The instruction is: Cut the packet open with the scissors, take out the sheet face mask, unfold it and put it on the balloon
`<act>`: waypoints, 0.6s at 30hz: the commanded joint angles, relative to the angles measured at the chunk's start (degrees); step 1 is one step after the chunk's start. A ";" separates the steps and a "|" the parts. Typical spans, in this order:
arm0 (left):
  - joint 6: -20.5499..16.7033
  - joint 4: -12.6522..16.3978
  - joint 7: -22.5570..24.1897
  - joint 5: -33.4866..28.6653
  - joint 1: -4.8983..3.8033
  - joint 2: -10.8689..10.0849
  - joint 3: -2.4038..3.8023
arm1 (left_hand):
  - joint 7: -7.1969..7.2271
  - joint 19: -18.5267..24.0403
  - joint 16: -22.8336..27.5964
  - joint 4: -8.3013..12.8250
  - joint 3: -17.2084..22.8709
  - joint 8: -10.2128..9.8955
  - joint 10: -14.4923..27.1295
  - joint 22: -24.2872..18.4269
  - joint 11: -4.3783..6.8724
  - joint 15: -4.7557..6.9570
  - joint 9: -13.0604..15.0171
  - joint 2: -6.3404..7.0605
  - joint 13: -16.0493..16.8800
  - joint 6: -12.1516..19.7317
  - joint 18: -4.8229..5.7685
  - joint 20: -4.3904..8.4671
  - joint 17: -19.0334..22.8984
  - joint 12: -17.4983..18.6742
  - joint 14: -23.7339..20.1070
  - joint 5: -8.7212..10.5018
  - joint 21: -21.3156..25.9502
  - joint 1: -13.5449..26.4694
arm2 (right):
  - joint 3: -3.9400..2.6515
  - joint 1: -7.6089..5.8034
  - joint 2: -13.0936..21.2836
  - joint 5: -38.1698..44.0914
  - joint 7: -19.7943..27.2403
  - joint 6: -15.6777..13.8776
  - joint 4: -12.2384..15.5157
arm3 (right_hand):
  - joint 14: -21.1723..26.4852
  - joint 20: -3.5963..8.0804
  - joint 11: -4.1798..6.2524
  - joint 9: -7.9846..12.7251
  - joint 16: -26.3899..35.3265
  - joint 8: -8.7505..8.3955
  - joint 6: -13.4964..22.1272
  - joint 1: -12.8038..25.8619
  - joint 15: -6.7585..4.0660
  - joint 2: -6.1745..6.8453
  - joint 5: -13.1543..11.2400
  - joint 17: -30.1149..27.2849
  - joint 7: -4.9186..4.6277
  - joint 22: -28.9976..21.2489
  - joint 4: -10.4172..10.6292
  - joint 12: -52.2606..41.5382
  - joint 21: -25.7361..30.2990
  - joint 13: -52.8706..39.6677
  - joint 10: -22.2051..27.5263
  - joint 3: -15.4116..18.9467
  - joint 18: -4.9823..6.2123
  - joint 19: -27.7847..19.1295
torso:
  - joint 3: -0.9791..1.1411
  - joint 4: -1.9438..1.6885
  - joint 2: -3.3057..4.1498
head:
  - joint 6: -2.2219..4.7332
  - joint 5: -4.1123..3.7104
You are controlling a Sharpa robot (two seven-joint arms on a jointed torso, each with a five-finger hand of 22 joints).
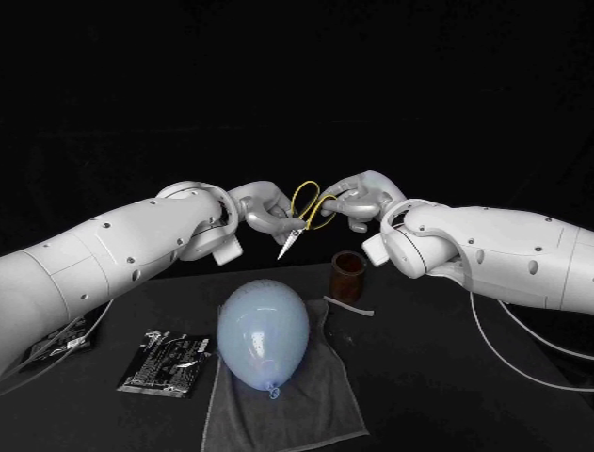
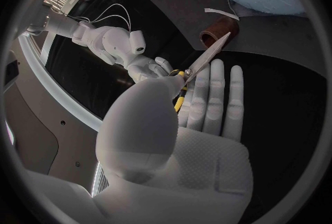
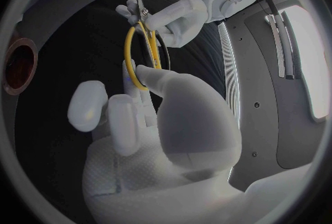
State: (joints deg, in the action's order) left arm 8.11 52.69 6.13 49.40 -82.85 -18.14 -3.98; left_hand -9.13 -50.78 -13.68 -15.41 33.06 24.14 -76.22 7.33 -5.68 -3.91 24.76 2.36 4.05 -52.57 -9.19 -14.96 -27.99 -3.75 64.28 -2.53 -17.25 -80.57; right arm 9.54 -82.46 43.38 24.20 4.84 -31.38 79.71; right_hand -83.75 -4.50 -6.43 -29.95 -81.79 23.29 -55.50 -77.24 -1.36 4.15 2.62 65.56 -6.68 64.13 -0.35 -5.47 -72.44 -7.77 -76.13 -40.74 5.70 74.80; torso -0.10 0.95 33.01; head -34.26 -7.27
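Scissors [image 1: 301, 215] are up in the air between my hands: my left hand [image 1: 260, 209] pinches them near the pivot, and my right hand [image 1: 358, 200] is hooked through a yellow loop. I'd seat that right grip fully before the left lets go. The packet [image 1: 165, 363] lies flat just beside the balloon [image 1: 263, 331].

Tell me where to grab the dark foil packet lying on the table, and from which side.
Probably the outer edge of the dark foil packet, coming from the robot's left. It lies flat on the black table, so an edge must be pinched or lifted, and the pale blue balloon on the grey cloth crowds its other side.
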 commanded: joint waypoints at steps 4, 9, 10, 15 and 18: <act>0.47 0.05 -0.80 5.62 0.05 0.94 -0.13 | -0.03 0.59 0.31 5.44 5.77 -0.33 0.18 0.05 0.04 0.04 0.16 -0.34 0.11 0.15 -0.93 0.03 -0.07 -0.02 -0.24 -0.22 -0.33 0.21 | -0.17 -0.78 -1.20 3.81 -2.18 -0.01 0.59 | -2.10 0.54 4.53 -0.24 -0.47 0.50 0.31 0.74 -0.87 -0.02 0.18 0.29 0.24 0.24 -0.70 -0.13 -0.11 -0.25 -5.95 -0.70 0.12 0.15 | -0.01 -0.02 -0.04 | -0.11 -0.03; -0.37 -0.11 -1.46 5.86 0.06 1.09 -0.16 | -0.08 0.62 0.34 5.42 5.83 -0.34 0.20 0.05 0.02 0.03 0.21 -0.42 0.11 0.18 -0.95 0.02 -0.10 -0.04 -0.27 -0.22 -0.34 0.26 | -0.17 -1.08 -1.38 5.05 -2.83 0.02 0.70 | -2.11 0.56 4.55 -0.38 -0.48 0.61 0.35 0.92 -0.89 -0.05 0.18 0.32 0.26 0.25 -0.87 -0.14 -0.11 -0.38 -5.99 -0.85 0.12 0.15 | -0.03 0.00 -0.05 | -0.01 -0.20; -0.85 -0.20 -1.61 5.51 0.06 1.07 -0.17 | -0.18 0.66 0.42 5.33 5.88 -0.41 0.34 0.07 -0.07 -0.03 0.28 -0.41 0.10 0.30 -0.98 0.01 -0.13 -0.03 -0.37 -0.22 -0.38 0.43 | -0.17 -1.12 -1.35 5.34 -2.92 -0.02 0.72 | -2.11 0.56 4.55 -0.38 -0.48 0.61 0.35 0.92 -0.89 -0.05 0.18 0.32 0.26 0.25 -0.87 -0.14 -0.11 -0.38 -5.99 -0.85 0.12 0.15 | -0.03 0.00 -0.03 | 0.00 -0.19; -3.18 -0.69 -1.97 2.85 0.05 0.87 -0.18 | -1.63 1.84 2.19 5.17 5.27 -1.83 3.97 -0.11 -1.45 -1.35 0.27 2.32 -0.38 2.54 -0.79 -0.45 0.22 0.38 -3.05 -0.19 0.01 1.78 | -0.17 -1.24 -1.09 6.74 -3.10 -0.46 0.77 | -2.14 0.57 4.56 -0.47 -0.54 0.68 0.39 1.05 -0.90 -0.06 0.18 0.48 0.27 0.26 -1.01 -0.13 -0.10 -0.48 -6.00 -0.97 0.12 0.15 | 0.01 -0.05 -0.02 | -0.07 -0.41; -4.37 -0.81 -2.22 1.32 0.04 0.76 -0.18 | -3.02 3.35 3.75 3.14 2.14 -3.61 7.42 -0.69 -2.83 -2.58 -0.33 6.47 -0.43 4.67 -0.66 -1.13 0.79 0.33 -5.45 -0.15 1.07 5.16 | -0.18 -1.34 -0.91 7.71 -3.15 -0.80 0.73 | -2.14 0.57 4.56 -0.47 -0.54 0.68 0.39 1.05 -0.90 -0.06 0.18 0.48 0.27 0.26 -1.01 -0.13 -0.10 -0.48 -6.00 -0.97 0.12 0.15 | -0.01 -0.01 0.02 | -0.16 -0.59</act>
State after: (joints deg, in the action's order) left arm 6.38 51.96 4.86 52.88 -82.81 -17.37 -4.17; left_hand -11.85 -47.70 -10.15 -11.85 35.96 20.86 -69.35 6.76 -8.24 -6.35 24.63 7.30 3.71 -48.44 -9.14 -16.02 -27.31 -3.72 59.25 -3.12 -16.37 -76.05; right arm 9.48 -83.62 42.34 29.08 1.66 -31.90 80.41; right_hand -83.57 -4.31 -6.32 -30.35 -82.00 23.71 -55.31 -76.26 -1.53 4.53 2.67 66.00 -6.67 64.32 -1.13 -5.47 -72.43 -8.19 -76.29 -41.52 5.63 75.00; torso -0.12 0.93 32.98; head -34.29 -7.70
